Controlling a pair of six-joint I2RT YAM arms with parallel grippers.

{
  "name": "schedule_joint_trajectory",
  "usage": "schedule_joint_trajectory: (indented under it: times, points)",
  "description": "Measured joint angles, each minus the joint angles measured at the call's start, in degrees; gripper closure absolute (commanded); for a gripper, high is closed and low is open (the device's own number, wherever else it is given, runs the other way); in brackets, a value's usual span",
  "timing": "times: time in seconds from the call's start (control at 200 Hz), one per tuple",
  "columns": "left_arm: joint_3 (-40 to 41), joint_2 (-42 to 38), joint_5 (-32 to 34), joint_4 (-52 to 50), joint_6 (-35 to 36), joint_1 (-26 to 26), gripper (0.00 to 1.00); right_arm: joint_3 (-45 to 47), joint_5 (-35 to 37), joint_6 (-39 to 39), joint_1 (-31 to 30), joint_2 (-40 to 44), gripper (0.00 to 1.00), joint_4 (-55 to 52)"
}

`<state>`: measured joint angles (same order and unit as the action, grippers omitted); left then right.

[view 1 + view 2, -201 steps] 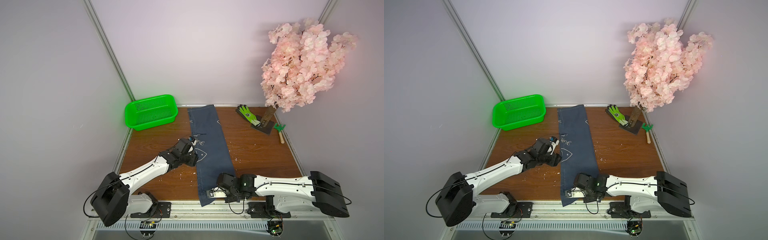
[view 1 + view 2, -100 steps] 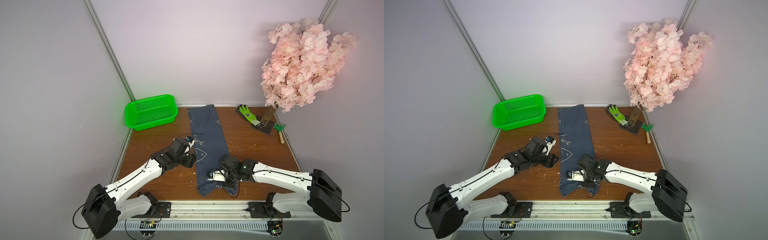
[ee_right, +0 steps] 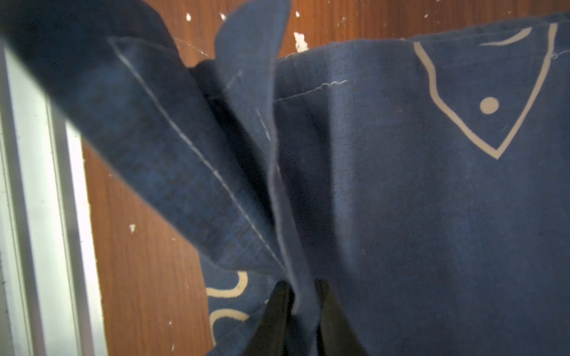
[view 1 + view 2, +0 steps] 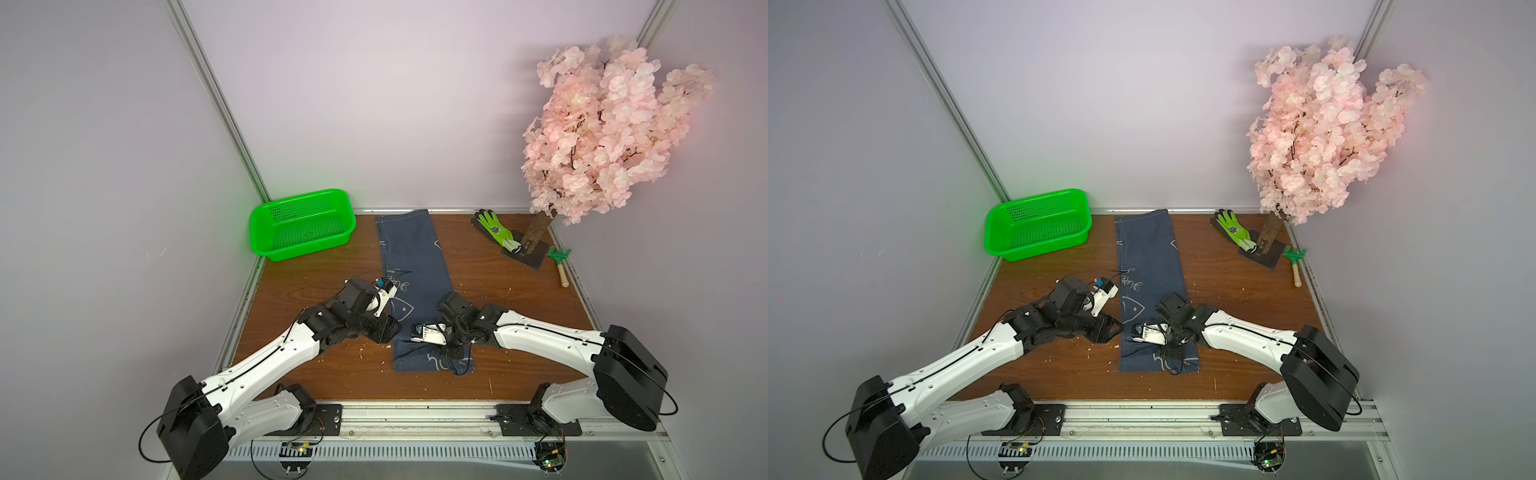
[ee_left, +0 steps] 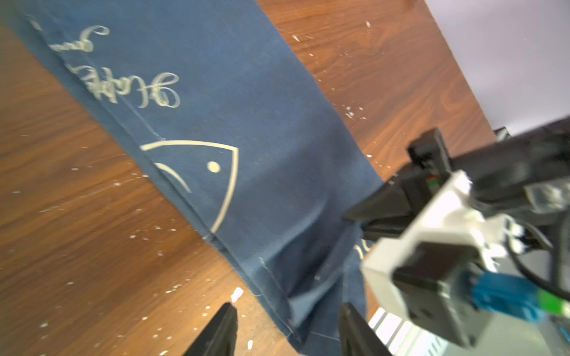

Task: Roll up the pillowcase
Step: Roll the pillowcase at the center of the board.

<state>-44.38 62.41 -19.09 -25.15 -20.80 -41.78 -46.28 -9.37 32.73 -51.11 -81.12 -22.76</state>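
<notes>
Pillowcase (image 3: 401, 200) fold (near end) sits pinched in right gripper (image 3: 302, 287).

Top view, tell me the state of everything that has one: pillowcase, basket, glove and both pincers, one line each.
pillowcase: long flat strip, near end lifted in a fold, not yet rolled.
left pincer: open, astride the pillowcase's side edge.
right pincer: shut on a raised fold of the pillowcase.
green basket: upright, empty.
glove: lying flat, not held.

pillowcase (image 4: 413, 266) lengthwise along middle of table (image 4: 332, 374) | basket (image 4: 301, 224) back-left | glove (image 4: 494, 227), tree (image 4: 538, 230), rake (image 4: 559, 257) back-right | left gripper (image 5: 287, 308) at pillowcase's left edge | right gripper (image 3: 300, 286) over its near end
</notes>
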Motion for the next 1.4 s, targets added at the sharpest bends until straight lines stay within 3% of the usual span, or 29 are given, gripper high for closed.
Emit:
schedule_joint_trajectory:
  times: [0.085, 0.29, 0.445, 0.585, 0.821, 0.981, 1.241, 1.331, 1.396]
  points:
    - [0.92, -0.74, 0.31, 0.22, -1.4, -1.31, 0.43, 0.66, 0.22, 0.02, 0.59, 0.0, 0.67, 2.21]
    - [6.16, -2.8, 1.14, 2.16, -5.92, -2.78, 0.42, 3.17, 1.62, -0.61, 2.45, 0.04, 0.67, 7.69]
    - [9.29, -0.48, 1.11, 7.02, -8.5, -4.68, 0.42, 3.48, 3.34, -1.77, 4.02, 0.33, 0.65, 10.25]
    - [11.19, 3.37, 1.11, 10.84, -9.4, -6.21, 0.42, 3.48, 3.72, -3.72, 7.52, 4.46, 0.55, 10.19]
    - [12.66, 7.26, 1.42, 12.92, -9.07, -6.4, 0.43, 3.48, 1.68, -1.55, 10.38, 15.45, 0.39, 1.88]
    - [12.61, 8.79, 2.51, 12.9, -8.17, -6.43, 0.45, 5.66, 1.49, 1.2, 10.36, 20.46, 0.34, -5.46]
    - [12.5, 11.37, 3.34, 13.68, -8.11, -6.43, 0.54, 11.65, 2.95, 3.82, 10.38, 24.44, 0.35, -11.54]
    - [12.5, 12.07, 3.61, 13.92, -8.11, -6.43, 0.62, 11.91, 3.82, 3.02, 10.38, 24.0, 0.4, -9.68]
    - [12.33, 12.55, 3.78, 13.9, -8.0, -6.43, 0.68, 11.91, 4.68, 2.25, 10.36, 22.88, 0.52, -7.76]
